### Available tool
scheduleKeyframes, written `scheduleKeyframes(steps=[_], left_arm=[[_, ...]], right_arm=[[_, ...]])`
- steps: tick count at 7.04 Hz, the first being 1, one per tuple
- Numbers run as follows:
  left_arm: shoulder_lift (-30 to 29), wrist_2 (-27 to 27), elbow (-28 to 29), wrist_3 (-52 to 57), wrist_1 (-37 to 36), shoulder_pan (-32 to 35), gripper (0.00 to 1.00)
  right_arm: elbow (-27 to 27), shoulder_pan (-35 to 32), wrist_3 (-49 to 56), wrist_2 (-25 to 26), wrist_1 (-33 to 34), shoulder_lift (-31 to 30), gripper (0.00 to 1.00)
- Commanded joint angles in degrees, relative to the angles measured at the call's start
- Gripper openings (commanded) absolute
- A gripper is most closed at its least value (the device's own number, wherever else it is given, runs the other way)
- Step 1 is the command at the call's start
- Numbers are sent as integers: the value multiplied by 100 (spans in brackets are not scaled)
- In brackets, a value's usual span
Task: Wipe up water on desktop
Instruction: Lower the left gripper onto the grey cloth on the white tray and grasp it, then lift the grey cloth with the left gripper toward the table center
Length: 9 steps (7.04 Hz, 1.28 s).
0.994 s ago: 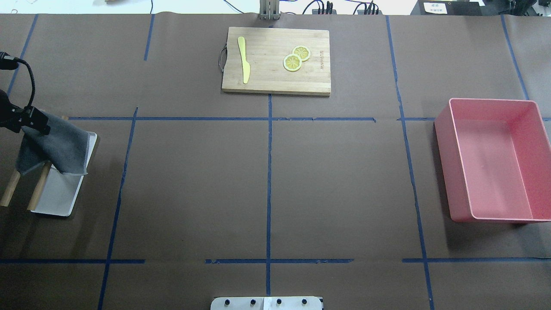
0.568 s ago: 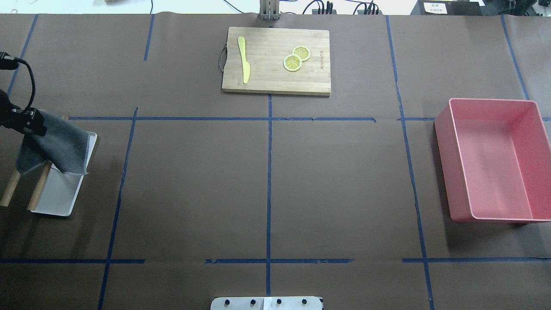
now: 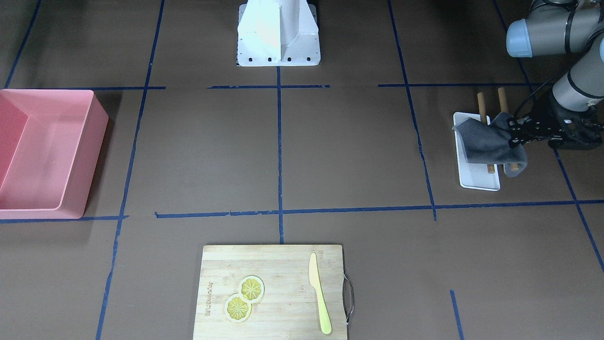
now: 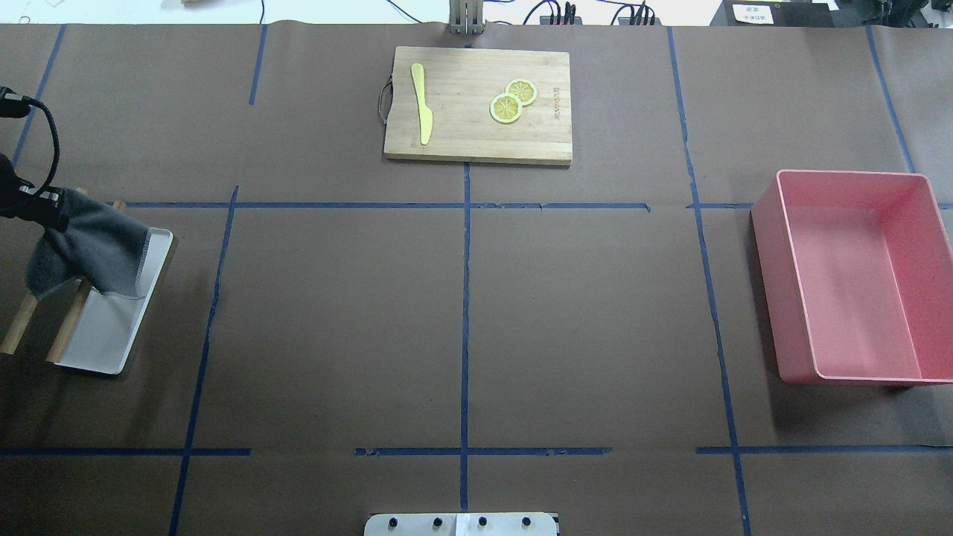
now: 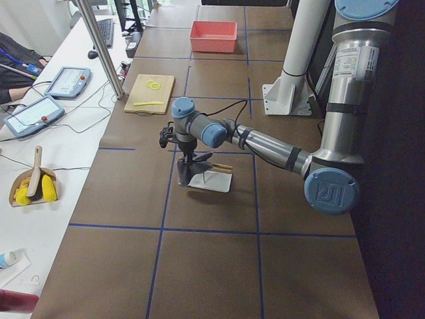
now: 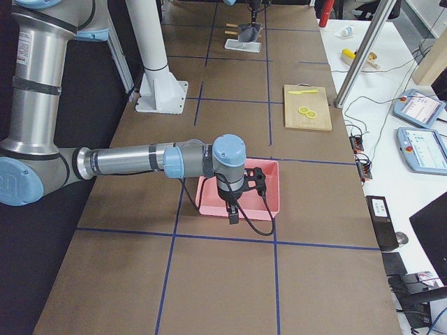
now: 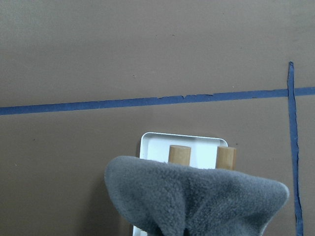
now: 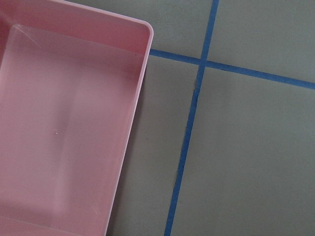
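The dark-brown desktop (image 4: 335,320) with blue tape lines shows no water that I can make out. My left gripper (image 4: 46,211) (image 3: 515,133) is shut on a grey cloth (image 4: 97,249) (image 3: 483,141). It holds the cloth over a white tray (image 4: 104,335) (image 3: 479,179) with two wooden pegs (image 7: 179,153). The cloth (image 7: 197,201) drapes over the pegs and fills the bottom of the left wrist view. My right gripper (image 6: 235,204) hangs to the right of the pink bin (image 6: 262,195). It shows only in the exterior right view, so I cannot tell whether it is open or shut.
A wooden cutting board (image 4: 476,126) with a yellow knife (image 4: 423,100) and two lemon slices (image 4: 512,100) lies at the far middle. The pink bin (image 4: 856,275) stands at the right. The robot base (image 3: 278,33) is at the near middle edge.
My left gripper has closed on the cloth. The cloth's hanging edge has risen a little and the tray has shifted slightly.
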State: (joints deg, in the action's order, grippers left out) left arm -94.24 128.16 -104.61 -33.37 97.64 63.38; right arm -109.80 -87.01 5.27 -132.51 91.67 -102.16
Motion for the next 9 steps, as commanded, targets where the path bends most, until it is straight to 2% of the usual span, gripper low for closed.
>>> scheduleKeyframes(steps=[1, 4, 6, 8, 9], left_arm=[[-103, 42, -120, -395, -357, 252, 0], [-507, 86, -725, -3770, -299, 237, 0], [-944, 86, -1086, -5934, -210, -60, 0], [-1823, 42, -1096, -7503, -245, -649, 0], [-2079, 60, -1088, -7953, -228, -843, 0]], right_arm=[[-94, 9, 18, -20, -9, 3, 100], [-270, 35, 18, -486, -96, 12, 100], [-209, 122, 44, -504, -1216, 3, 100], [-157, 832, 149, -478, -2482, 90, 99], [-121, 1322, 202, -417, -2809, 517, 99]])
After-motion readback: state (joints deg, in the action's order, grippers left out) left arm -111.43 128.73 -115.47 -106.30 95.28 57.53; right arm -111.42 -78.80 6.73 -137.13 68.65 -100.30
